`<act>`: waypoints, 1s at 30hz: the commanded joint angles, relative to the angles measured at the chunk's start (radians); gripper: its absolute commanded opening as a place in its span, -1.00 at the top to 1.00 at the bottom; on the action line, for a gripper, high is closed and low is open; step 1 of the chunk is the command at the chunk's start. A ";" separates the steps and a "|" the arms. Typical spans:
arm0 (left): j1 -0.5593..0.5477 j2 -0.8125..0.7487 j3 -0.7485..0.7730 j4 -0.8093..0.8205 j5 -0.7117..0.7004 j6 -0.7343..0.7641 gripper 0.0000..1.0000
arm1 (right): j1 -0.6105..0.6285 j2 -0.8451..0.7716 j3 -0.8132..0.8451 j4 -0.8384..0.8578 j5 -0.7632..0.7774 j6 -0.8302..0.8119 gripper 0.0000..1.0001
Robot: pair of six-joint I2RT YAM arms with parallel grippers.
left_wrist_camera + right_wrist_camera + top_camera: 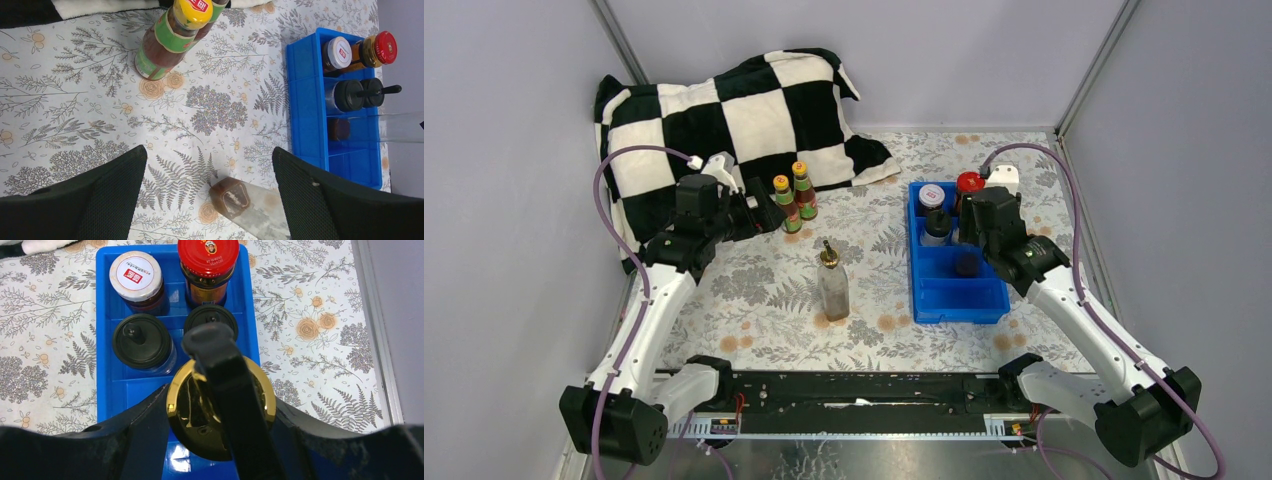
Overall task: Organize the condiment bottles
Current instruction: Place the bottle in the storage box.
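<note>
Two orange-capped dark sauce bottles stand by the checkered cloth. My left gripper is open just left of them, with nothing between its fingers. A tall clear gold-spouted bottle stands alone mid-table. My right gripper is shut on the neck of the other gold-spouted bottle, over the blue tray's third row. In the tray's far rows stand a white-lidded jar, a red-lidded jar and two black-capped shakers.
A black-and-white checkered cloth lies bunched at the back left, right behind the sauce bottles. The tray's nearest row holds nothing. Metal frame posts and grey walls close in the table at the back and sides.
</note>
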 commanded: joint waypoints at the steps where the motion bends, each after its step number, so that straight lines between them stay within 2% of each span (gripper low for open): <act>1: -0.008 -0.011 -0.002 0.032 -0.007 0.000 -0.97 | -0.005 -0.037 0.009 0.084 0.014 0.020 -0.10; 30: -0.040 -0.045 -0.025 0.023 -0.030 -0.017 -0.98 | -0.005 -0.072 -0.041 0.024 0.029 0.077 -0.15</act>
